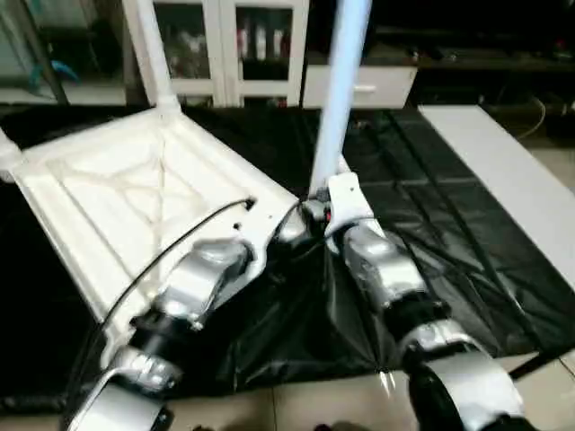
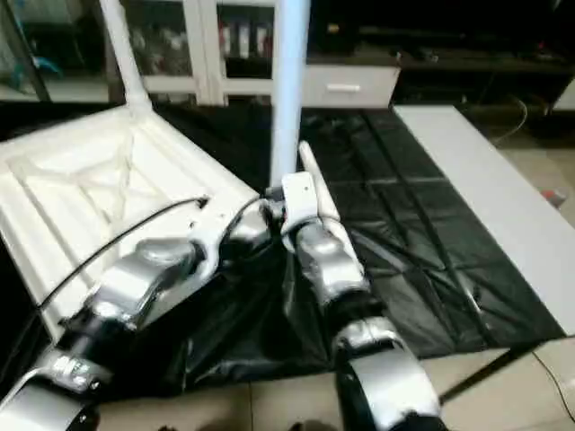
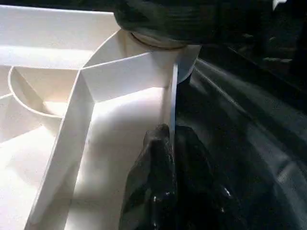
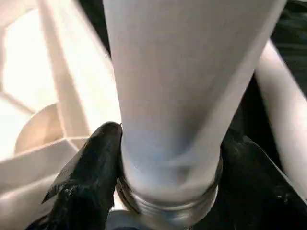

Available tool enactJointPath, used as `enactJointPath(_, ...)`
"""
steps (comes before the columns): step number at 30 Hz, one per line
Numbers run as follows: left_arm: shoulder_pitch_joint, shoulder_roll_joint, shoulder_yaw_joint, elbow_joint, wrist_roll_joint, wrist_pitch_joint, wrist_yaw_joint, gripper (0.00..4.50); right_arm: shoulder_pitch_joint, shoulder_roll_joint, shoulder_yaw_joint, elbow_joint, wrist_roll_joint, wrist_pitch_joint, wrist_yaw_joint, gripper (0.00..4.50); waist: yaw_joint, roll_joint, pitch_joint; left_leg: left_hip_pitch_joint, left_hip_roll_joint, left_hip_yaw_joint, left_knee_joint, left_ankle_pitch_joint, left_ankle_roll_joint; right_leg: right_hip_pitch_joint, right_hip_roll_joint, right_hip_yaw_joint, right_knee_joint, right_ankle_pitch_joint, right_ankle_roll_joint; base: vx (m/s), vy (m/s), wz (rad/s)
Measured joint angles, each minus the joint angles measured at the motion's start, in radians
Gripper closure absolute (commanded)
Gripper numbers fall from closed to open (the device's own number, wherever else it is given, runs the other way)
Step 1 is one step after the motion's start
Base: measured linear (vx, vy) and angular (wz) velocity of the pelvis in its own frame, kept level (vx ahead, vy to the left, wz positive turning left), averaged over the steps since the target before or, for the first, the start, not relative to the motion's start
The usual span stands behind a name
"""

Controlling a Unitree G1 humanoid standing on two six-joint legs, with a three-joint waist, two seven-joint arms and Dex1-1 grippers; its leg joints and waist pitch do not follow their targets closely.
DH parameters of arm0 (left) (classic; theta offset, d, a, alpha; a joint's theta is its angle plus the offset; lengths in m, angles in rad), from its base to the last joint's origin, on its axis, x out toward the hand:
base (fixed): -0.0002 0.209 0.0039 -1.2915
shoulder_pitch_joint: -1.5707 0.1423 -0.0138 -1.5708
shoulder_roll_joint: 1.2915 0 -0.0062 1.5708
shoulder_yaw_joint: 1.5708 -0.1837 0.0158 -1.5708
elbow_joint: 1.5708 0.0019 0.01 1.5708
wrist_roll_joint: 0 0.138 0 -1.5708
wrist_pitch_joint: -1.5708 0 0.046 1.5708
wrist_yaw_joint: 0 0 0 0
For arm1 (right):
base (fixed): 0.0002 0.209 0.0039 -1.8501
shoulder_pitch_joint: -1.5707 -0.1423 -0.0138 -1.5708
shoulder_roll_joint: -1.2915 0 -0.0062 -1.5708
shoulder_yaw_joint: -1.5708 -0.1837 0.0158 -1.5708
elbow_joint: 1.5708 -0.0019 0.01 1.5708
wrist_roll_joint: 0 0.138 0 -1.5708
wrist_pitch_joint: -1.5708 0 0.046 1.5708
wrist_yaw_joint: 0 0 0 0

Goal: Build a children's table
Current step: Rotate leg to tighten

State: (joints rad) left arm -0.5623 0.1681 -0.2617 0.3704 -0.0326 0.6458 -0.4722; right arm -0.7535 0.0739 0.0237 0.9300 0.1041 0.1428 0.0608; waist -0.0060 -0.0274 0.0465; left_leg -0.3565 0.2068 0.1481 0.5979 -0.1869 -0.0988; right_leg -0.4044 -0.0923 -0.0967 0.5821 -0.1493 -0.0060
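The white tabletop (image 1: 126,202) lies upside down on the black cover, ribs up. One leg (image 1: 151,49) stands in its far corner socket and another (image 1: 5,151) at the left corner. A third leg (image 1: 341,90) stands upright at the near right corner. My right gripper (image 4: 168,143) is shut on its lower end, one black finger (image 4: 91,163) on each side, and the leg's threaded end (image 4: 168,211) shows below them. My left gripper (image 3: 170,139) is shut on the tabletop's rim wall (image 3: 172,91) just beside that socket. A loose leg (image 2: 314,184) lies on the cover behind my right wrist.
A white glass-door cabinet (image 1: 225,45) and a white drawer unit (image 1: 364,85) stand at the back. A long white board (image 1: 503,171) lies along the right side of the black cover (image 1: 422,233). Tiled floor (image 1: 323,404) shows at the near edge.
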Motion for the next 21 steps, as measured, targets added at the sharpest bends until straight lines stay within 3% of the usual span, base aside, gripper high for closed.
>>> enactJointPath(7,0.015,0.014,0.001,-0.028,0.001,0.005,0.005,4.50,-0.011,0.018,-0.027,0.048,0.009,-0.068,0.027,1.82,-0.004,0.000,-0.001,-0.001,0.000,0.000,-0.002,0.000,0.000,-0.001,0.000,0.000,0.000,0.000,0.000,0.000,0.000,0.00)
enactJointPath(9,0.020,0.020,0.000,-0.039,0.001,0.005,0.000,4.50,-0.001,0.016,-0.029,0.036,0.009,-0.076,0.046,1.13,-0.004,0.000,-0.001,-0.001,0.000,0.001,-0.003,0.000,0.000,-0.002,0.000,0.000,0.000,0.000,0.000,0.000,0.000,0.00)
enactJointPath(11,0.024,0.036,0.001,-0.046,0.007,0.001,-0.002,4.50,0.027,0.015,-0.026,-0.001,0.014,-0.084,0.113,1.13,-0.009,0.000,-0.001,-0.002,0.000,0.003,-0.006,0.000,0.000,-0.002,0.001,0.000,0.000,0.000,0.000,0.000,0.000,0.00)
enactJointPath(13,0.025,0.068,0.005,-0.046,0.014,-0.014,-0.003,4.50,0.067,0.012,-0.007,-0.049,0.021,-0.075,0.193,0.76,-0.017,0.000,-0.001,-0.003,0.001,0.001,-0.007,0.000,0.000,-0.003,0.002,-0.001,0.000,0.000,0.000,0.000,0.000,0.00)
enactJointPath(17,0.048,0.119,0.000,-0.094,0.020,-0.036,-0.053,4.50,0.136,-0.032,0.063,-0.162,0.026,-0.029,0.330,0.60,-0.016,-0.001,-0.001,-0.009,0.001,0.000,-0.007,0.000,0.000,-0.012,0.002,-0.002,0.002,0.005,-0.004,0.000,0.000,0.00)
enactJointPath(18,0.064,0.147,-0.011,-0.126,0.014,-0.038,-0.091,4.50,0.158,-0.070,0.091,-0.213,0.026,-0.012,0.382,0.37,-0.013,-0.001,-0.001,-0.011,0.001,0.001,-0.007,0.000,0.000,-0.014,0.002,-0.001,0.002,0.010,-0.007,0.000,0.000,0.00)
enactJointPath(21,0.105,0.219,-0.043,-0.213,-0.003,-0.037,-0.197,4.50,0.185,-0.165,0.123,-0.309,0.021,0.028,0.489,0.27,0.005,-0.001,-0.001,-0.011,0.001,0.003,-0.012,0.000,0.000,-0.017,0.002,-0.002,0.002,0.008,-0.008,0.000,0.000,0.00)
